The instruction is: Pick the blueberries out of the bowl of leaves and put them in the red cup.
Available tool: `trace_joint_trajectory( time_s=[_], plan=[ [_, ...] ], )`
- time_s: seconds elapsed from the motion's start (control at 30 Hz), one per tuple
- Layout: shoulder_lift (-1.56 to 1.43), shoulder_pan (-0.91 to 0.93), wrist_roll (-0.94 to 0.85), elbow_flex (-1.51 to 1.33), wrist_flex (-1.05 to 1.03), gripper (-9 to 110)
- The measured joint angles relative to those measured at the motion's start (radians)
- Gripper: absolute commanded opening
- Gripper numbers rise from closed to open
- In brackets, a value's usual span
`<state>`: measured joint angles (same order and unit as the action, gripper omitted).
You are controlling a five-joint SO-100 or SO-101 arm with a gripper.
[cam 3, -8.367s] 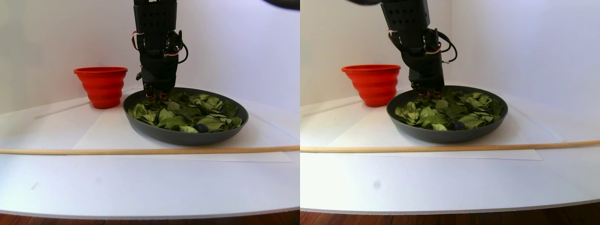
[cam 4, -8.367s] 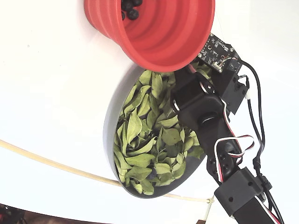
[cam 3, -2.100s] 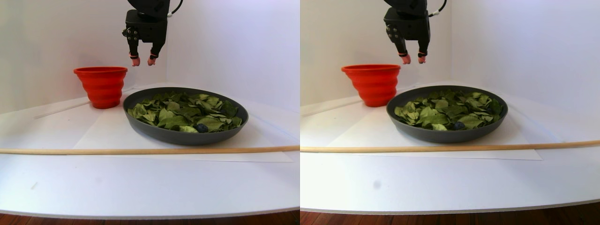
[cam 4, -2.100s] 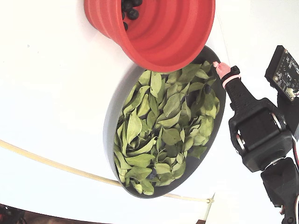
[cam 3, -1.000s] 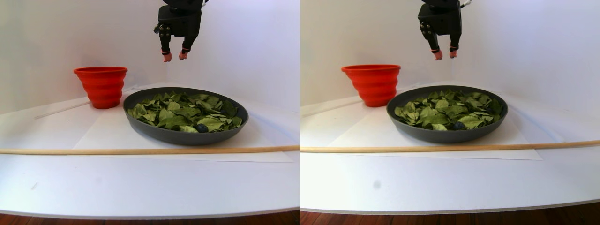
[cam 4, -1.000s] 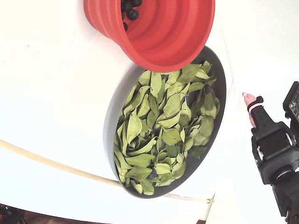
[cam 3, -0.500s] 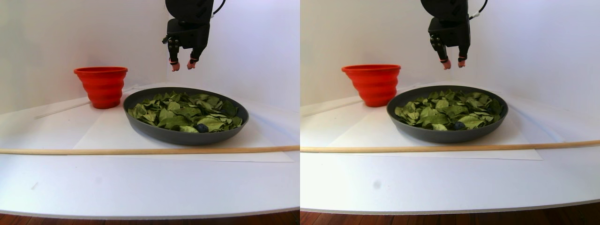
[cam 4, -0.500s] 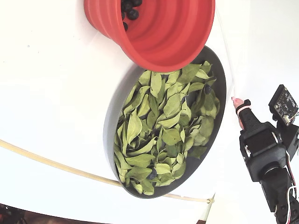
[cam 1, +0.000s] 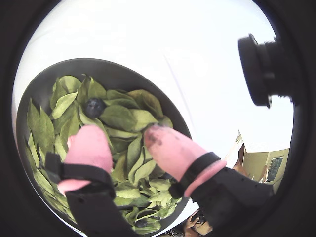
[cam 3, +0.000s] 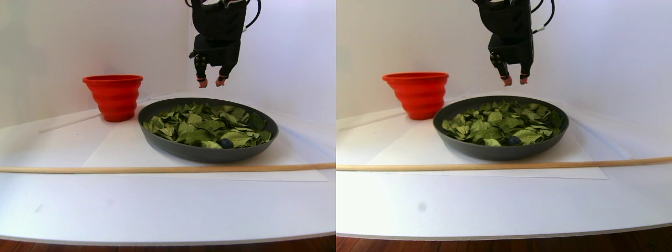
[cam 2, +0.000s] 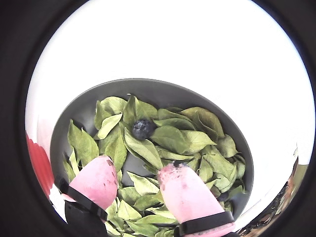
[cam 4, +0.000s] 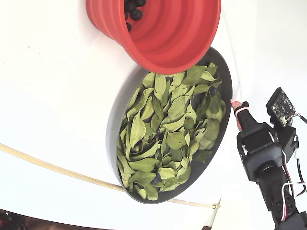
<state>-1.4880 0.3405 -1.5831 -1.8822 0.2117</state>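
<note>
1. Pink fingertips [cam 1: 170, 148] fill the foreground of a wrist view, spread apart and holding nothing, above the leaves [cam 1: 123, 123] in the bowl [cam 1: 118, 69]; one blueberry [cam 1: 94, 106] sits among them just ahead.
2. Another wrist view shows the gripper [cam 2: 138, 182] open over the same berry, with the red cup [cam 2: 39, 165] at the left edge.
3. Stereo pair view: the gripper hangs clear above the bowl's far side; a wooden stick [cam 3: 157, 169] lies in front.
4. Fixed view: blueberries [cam 4: 132, 8] lie inside the red cup.
</note>
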Motion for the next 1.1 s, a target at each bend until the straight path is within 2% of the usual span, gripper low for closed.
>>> trace_joint_trajectory(
  time_s=[1.1],
  plan=[
    [0.238,0.015,0.069,0.192,0.029,20]
  ],
)
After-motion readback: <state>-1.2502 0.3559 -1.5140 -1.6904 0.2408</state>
